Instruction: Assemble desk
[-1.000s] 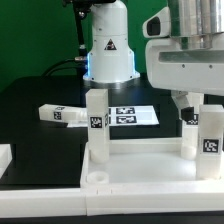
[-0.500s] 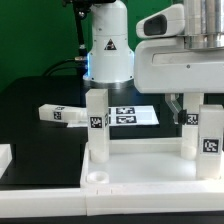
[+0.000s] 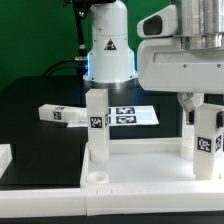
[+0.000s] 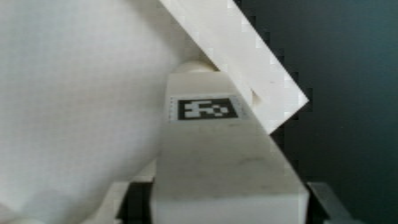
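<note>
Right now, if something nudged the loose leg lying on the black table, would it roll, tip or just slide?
The loose leg lies flat on its side, so it probably cannot tip. Its square section suggests it would slide, not roll. It looks like rigid white plastic, likely stiff and light, so a small push on the table might shift it.

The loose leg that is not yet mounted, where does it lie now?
In the exterior view the loose leg lies flat on the black table, on the left, beyond the desk panel, beside the marker board.
</note>
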Available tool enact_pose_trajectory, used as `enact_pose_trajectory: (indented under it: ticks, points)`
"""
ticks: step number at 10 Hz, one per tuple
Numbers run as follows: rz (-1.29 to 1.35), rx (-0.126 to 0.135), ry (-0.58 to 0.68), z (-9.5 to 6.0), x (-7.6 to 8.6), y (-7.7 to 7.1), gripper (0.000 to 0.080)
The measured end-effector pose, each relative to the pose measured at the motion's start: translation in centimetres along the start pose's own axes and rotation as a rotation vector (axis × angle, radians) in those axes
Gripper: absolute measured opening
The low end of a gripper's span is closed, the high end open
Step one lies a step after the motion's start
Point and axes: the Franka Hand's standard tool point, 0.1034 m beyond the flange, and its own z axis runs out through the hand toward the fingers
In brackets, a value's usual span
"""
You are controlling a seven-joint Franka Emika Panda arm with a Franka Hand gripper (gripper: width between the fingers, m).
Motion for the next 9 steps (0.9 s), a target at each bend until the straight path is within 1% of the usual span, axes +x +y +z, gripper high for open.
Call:
enact_pose_trajectory:
  ticks: [1, 3, 4, 7, 8, 9]
  points:
    - [0.168, -0.005, 0.006, -0.01, -0.01, 0.08, 0.0286]
    - [0.619, -0.007, 0.017, -0.01, -0.1, 0.2, 0.0286]
    - [0.694, -0.003, 0.008, -0.02, -0.07, 0.3, 0.0286]
    - [0.842, -0.003, 0.005, -0.02, -0.19, 0.22, 0.0287]
    - [1.075, 0.011, -0.011, 0.02, -0.24, 0.07, 0.0287]
    - [1.201, 0.035, 0.003, -0.05, 0.14, 0.14, 0.0289]
